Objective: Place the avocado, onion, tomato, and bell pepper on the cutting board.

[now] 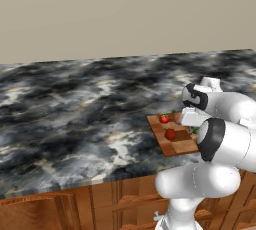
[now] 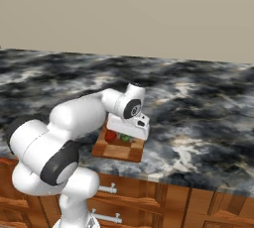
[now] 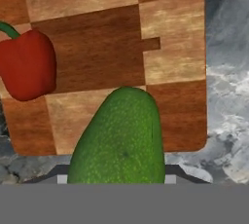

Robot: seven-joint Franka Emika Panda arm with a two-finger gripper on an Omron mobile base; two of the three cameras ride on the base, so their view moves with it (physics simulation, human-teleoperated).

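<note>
The left base view looks from behind the arm on its left, forward and down across the marbled tabletop, with the cutting board at right of centre and some way off. The right base view looks likewise from behind on the right, and there the cutting board sits left of centre. Both share the board, the tabletop and the wall. The hand view looks straight down from close above the cutting board, whose edge meets the tabletop at right.
</note>
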